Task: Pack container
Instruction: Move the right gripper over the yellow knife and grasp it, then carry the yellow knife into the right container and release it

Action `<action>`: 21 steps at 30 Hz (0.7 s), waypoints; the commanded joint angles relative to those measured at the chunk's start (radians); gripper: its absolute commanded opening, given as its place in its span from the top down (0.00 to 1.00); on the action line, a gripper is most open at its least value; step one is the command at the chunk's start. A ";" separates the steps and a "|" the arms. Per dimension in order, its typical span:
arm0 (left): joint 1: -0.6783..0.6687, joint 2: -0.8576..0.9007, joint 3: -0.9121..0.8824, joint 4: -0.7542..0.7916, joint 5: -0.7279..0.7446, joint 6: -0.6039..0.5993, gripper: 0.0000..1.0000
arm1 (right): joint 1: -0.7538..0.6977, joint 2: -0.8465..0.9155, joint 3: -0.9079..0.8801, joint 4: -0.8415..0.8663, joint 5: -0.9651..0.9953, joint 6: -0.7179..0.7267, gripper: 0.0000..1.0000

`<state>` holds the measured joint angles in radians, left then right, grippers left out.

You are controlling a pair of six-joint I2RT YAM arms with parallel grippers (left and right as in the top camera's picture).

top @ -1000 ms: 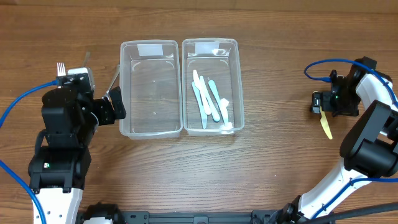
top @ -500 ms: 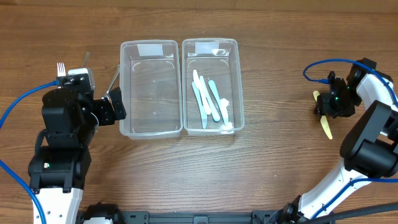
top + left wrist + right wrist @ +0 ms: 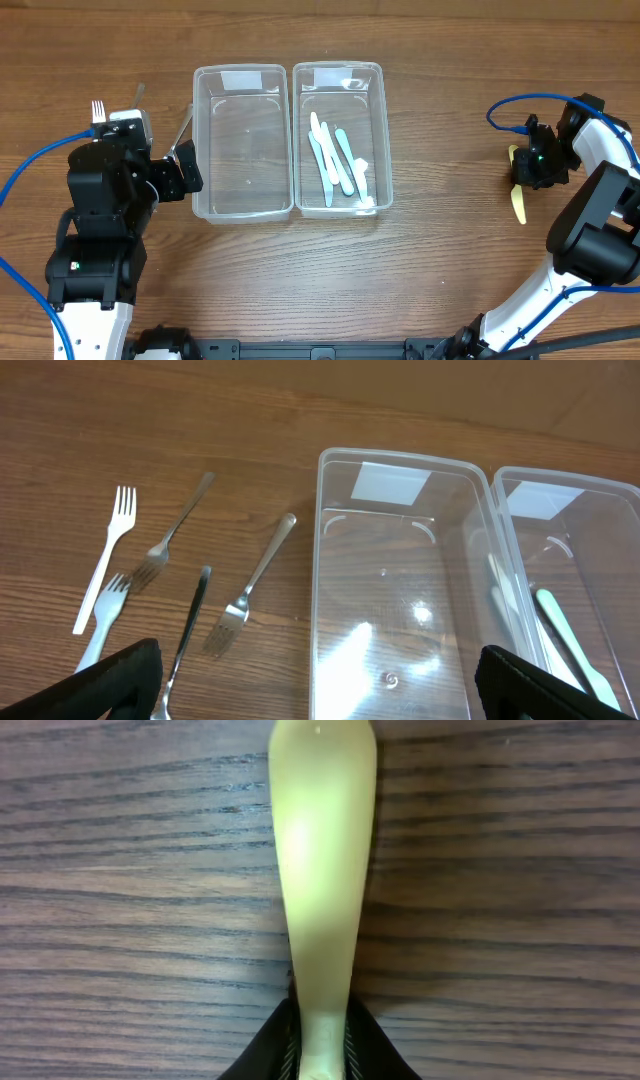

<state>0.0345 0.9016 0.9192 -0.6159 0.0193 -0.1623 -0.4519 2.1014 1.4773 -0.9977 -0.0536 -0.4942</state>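
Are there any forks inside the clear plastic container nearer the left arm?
No, that clear plastic container is bare inside; the metal and white forks lie on the wooden table beside it.

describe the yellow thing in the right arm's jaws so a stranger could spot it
From the right container, holding pale blue and white utensils, look far right to the right gripper. The yellow utensil is pinched in its jaws. Nothing else in view is yellow, and it sits alone on that side.
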 commanded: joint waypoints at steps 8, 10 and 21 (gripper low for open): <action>0.005 0.000 0.026 0.002 0.008 0.005 0.00 | -0.002 0.003 -0.005 0.016 -0.038 0.068 0.91; 0.005 0.000 0.026 0.007 0.008 0.005 0.00 | 0.000 0.003 -0.004 0.021 -0.039 0.109 0.91; 0.005 0.000 0.026 0.015 0.008 0.005 0.00 | 0.114 -0.181 0.054 0.005 -0.083 0.212 0.93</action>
<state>0.0345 0.9016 0.9192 -0.6052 0.0193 -0.1623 -0.3985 2.0571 1.4773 -0.9840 -0.1081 -0.3202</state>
